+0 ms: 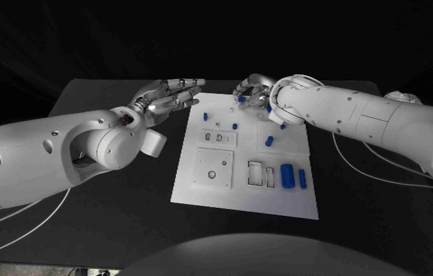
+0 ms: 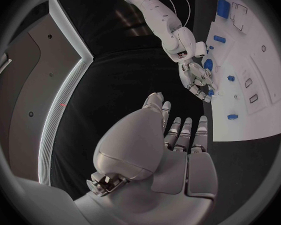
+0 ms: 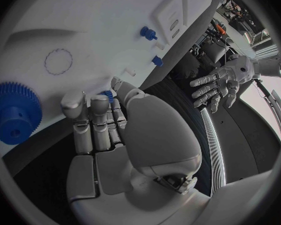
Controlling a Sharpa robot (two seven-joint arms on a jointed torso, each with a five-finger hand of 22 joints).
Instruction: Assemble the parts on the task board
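Starting at the left: left hand (image 1: 169,99) wide open, fingers spread, holding nothing. Hangs just beside the far left corner of the task board (image 1: 243,198), not touching it.

Moving on to the board, in the middle of the table: small blue parts dotted over the far half, like the little peg (image 1: 204,114) near the left edge and the short part (image 1: 269,141) further right. Down at the near right, two long blue parts (image 1: 287,176) lying side by side, next to some open slots.

Moving to the right: right hand (image 1: 253,91) bent down over the far edge of the board, fingers curled in around a tiny blue part (image 1: 242,99). Cannot tell if really pinching it or only touching it, with fingers in the way. Close by, in the right wrist view, a big blue gear (image 3: 15,112) lying flat on the board.

Looks like an early step, with most parts loose and out of place.

What could go wrong:
- Squeezing too softly could let the tiny part slip and roll off the far edge.
- Lifting with curled fingers could bump the gear or other small pieces close by.
- Bringing the open left hand in carelessly could push the board and shift all the loose parts.
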